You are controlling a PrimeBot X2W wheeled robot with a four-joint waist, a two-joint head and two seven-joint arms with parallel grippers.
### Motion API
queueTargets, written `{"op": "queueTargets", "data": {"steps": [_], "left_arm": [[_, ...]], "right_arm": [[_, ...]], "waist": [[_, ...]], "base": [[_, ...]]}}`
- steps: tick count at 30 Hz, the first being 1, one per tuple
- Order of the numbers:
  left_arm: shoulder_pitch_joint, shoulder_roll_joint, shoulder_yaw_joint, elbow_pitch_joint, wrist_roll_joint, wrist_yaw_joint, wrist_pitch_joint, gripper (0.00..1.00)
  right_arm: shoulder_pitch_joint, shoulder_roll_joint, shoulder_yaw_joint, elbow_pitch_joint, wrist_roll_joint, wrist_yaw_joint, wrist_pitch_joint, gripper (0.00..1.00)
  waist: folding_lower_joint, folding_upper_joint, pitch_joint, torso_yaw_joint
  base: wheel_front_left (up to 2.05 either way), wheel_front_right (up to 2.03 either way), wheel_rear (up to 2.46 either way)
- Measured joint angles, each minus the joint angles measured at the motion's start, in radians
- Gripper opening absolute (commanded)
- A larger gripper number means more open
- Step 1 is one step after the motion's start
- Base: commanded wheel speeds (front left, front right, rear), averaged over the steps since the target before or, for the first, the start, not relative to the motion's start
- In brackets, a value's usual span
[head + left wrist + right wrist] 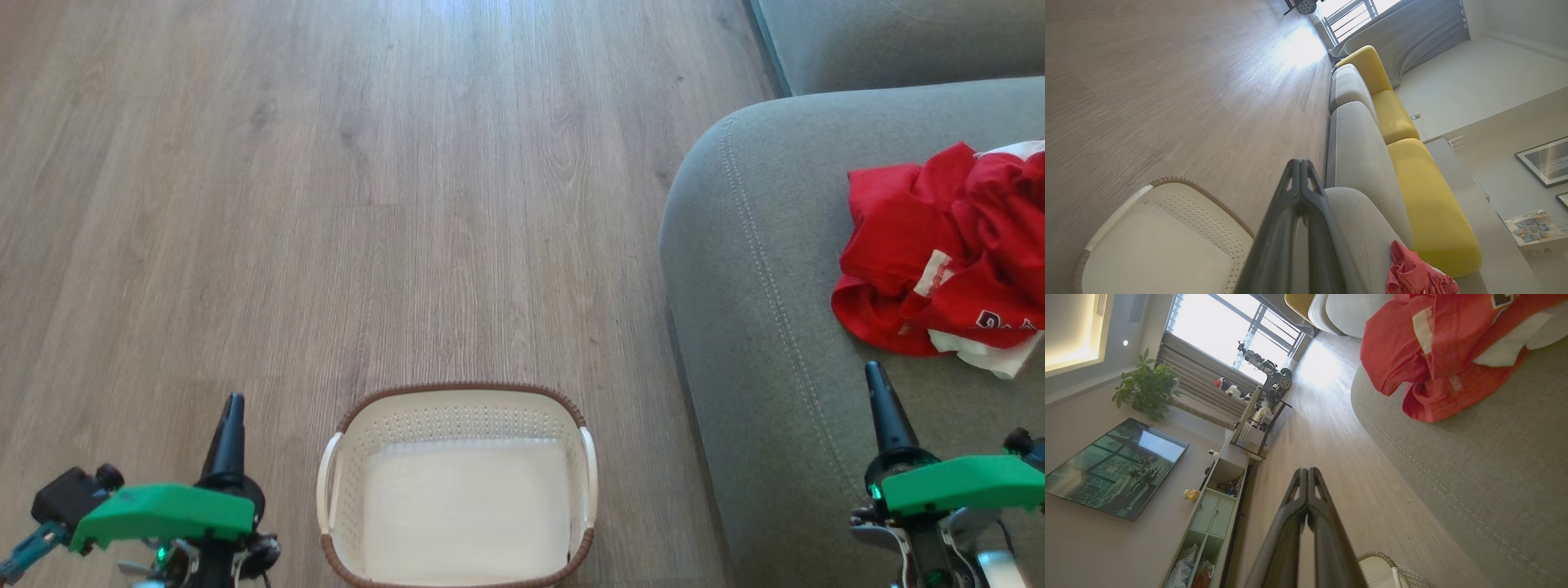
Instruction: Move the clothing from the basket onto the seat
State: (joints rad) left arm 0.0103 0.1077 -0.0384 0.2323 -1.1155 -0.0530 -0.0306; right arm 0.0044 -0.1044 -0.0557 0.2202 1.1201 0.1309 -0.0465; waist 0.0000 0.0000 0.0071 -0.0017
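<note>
Clothing (939,253): crumpled heap of soft red jerseys with white trim and lettering, lying on the seat (767,327), far and right of the right gripper (878,380); the heap runs off the right edge, so its long axis cannot be told. Seat: grey woven fabric, rounded corner, double stitching near the edge. Basket (457,392): white perforated plastic, brown woven-look rim, rounded rectangle, on the wood-grain floor (326,204) between the two grippers, its visible bottom bare. Left gripper (233,406): fingers pressed together, holding nothing, well apart from the clothing. Right gripper: likewise closed and empty, the nearer arm. Judgement: transfer not yet complete
</note>
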Motion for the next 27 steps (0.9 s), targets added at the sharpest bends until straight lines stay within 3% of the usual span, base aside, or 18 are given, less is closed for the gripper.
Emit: {"op": "queueTargets", "data": {"steps": [27], "left_arm": [[-0.030, -0.034, 0.060, 0.023, -0.267, -0.036, 0.075, 0.00]], "right_arm": [[-0.026, 0.021, -0.033, 0.031, 0.271, 0.000, 0.075, 0.00]], "waist": [[0.0000, 0.0000, -0.002, 0.001]], "base": [[0.00, 0.00, 0.00]]}}
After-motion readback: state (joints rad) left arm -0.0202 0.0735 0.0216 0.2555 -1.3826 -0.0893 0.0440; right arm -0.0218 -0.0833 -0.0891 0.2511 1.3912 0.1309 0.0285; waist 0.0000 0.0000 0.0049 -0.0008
